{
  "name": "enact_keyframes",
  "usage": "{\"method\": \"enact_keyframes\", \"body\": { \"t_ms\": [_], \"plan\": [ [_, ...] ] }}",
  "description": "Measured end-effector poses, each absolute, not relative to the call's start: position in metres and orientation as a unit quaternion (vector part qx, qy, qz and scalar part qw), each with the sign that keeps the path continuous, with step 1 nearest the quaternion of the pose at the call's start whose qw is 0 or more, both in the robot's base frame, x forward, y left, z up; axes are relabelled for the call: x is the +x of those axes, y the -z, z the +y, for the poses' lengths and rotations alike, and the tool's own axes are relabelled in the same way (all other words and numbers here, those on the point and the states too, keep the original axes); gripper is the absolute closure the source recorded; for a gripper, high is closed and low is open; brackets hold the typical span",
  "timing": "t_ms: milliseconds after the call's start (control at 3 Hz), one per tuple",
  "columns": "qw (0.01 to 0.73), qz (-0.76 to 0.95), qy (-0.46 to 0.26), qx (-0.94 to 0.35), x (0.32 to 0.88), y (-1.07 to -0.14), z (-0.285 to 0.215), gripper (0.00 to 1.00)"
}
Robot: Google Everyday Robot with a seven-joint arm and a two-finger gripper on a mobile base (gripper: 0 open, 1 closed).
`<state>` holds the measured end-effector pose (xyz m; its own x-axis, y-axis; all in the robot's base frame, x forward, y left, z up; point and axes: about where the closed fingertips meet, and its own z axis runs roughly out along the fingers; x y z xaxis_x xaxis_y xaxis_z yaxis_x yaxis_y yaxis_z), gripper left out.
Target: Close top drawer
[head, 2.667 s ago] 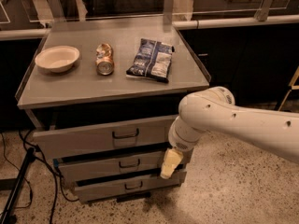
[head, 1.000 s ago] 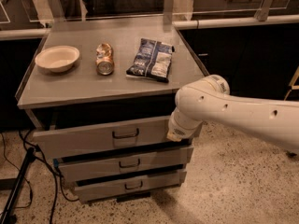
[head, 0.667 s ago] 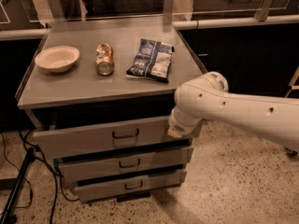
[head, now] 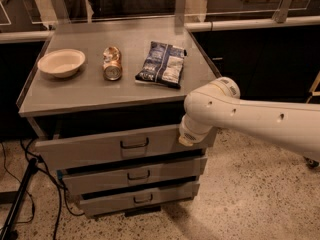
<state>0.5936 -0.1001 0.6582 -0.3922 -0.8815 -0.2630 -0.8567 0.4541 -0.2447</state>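
The top drawer [head: 95,146] is a wide grey drawer with a dark wire handle [head: 134,144] at its centre. It stands pulled out a little from under the counter top, with a dark gap above its front. My white arm reaches in from the right. My gripper [head: 187,139] is at the right end of the top drawer's front panel, against its upper edge. The gripper's tip shows just below the wrist.
On the grey counter top [head: 90,91] lie a white bowl [head: 61,62], a crushed can [head: 112,63] and a dark snack bag [head: 161,64]. Two slimmer drawers [head: 135,175] sit below, also slightly out. A black stand leg and cables [head: 20,199] are at lower left.
The gripper moved level, in from in front of the lower drawers' right edge to the right end of the top drawer's front. The drawer front looks much the same.
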Motion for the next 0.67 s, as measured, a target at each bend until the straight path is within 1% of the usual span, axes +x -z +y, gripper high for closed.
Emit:
{"method": "enact_keyframes", "body": {
  "t_ms": [333,667],
  "plan": [
    [0.179,0.834,0.035,-0.521,0.5936,-0.6582,-0.1001,0.81],
    [0.179,0.834,0.035,-0.521,0.5936,-0.6582,-0.1001,0.58]
  ]
}}
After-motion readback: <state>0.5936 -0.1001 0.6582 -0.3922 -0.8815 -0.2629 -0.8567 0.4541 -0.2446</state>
